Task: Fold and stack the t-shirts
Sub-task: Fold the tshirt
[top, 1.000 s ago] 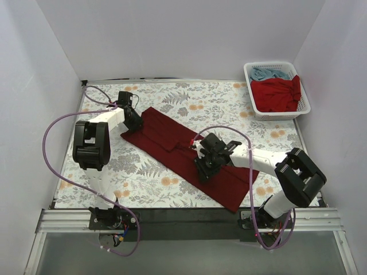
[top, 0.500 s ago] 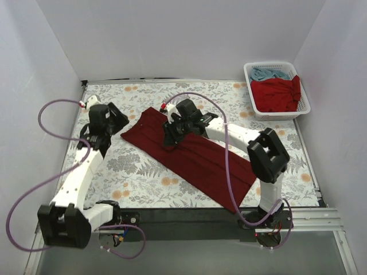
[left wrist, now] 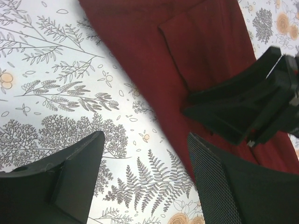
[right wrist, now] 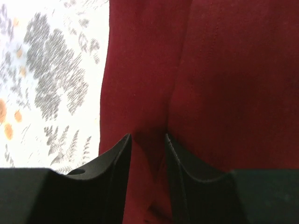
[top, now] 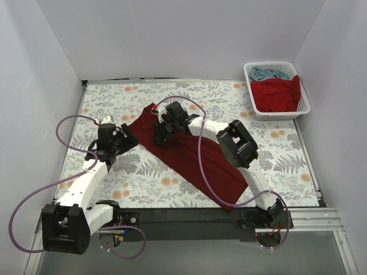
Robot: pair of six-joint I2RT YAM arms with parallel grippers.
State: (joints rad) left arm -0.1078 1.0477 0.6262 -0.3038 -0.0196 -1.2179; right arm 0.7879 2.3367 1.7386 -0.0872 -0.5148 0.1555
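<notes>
- Robot test cell in a lab, not a home: plain white panels (top: 172, 40) box in the work surface on three sides.
- Left arm (top: 83, 186) and right arm (top: 236, 143), white and black, are bolted to a metal rail (top: 321, 217) at the near edge. Purple cables (top: 73, 117) loop loose.
- Household props are staged: floral table cloth (top: 229, 97), white lattice basket (top: 276, 114) holding a red t-shirt (top: 278, 94), maroon t-shirt (top: 218, 172) laid out.

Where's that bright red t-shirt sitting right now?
In the top view, the bright red t-shirt lies in the white basket at the far right, beside the light blue t-shirt, apart from the maroon t-shirt spread mid-scene.
</notes>
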